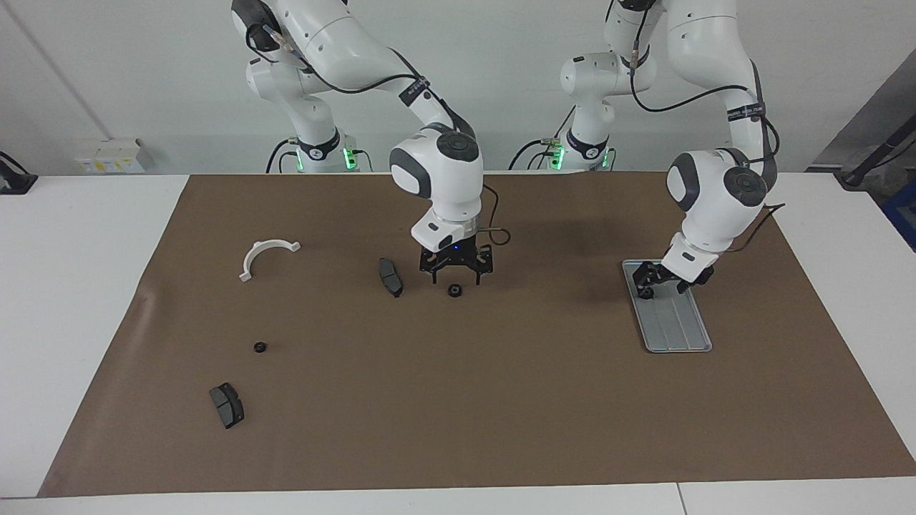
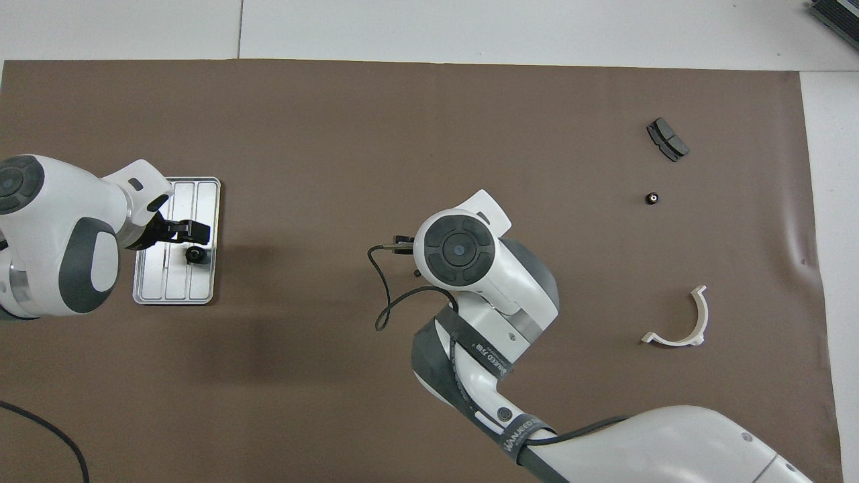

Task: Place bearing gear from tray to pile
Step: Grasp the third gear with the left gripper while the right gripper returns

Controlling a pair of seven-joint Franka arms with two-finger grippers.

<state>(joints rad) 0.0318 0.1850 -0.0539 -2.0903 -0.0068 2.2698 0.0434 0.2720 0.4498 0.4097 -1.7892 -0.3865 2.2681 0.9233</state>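
Your left pincer (image 1: 653,280) is low over the end of the tray (image 1: 676,329) nearest the robots, its fingers apart, with a bearing gear (image 2: 195,254) sitting on the tray just beside the fingertips. You cannot tell from either view whether a fingertip touches the gear, and nothing is clamped. The tray lies flat on the brown mat (image 1: 501,400) toward the left arm's end of the worktop, its long axis running roughly from the robots outward, slightly slanted in the facing view, and its grooves follow that same length. The gear is a small dark ring lying flat, hole upward, in the half of the tray nearer the robots.

Your right pincer (image 1: 456,277) hangs pointing straight down with its fingers spread wide, just above a second bearing gear (image 1: 454,290) that rests on the mat near the middle of the worktop; it grips nothing. In the overhead view the arm's wrist hides this gear. Just beside it, toward the right arm's end, lies a dark brake pad (image 1: 390,277), its long axis running roughly from the robots outward.

The rest of the pile is scattered toward the right arm's end: a white half-ring bracket (image 1: 266,256) with its open side facing away from the robots, a third small gear (image 1: 260,347) farther out, and another brake pad (image 1: 227,405) farther out still.
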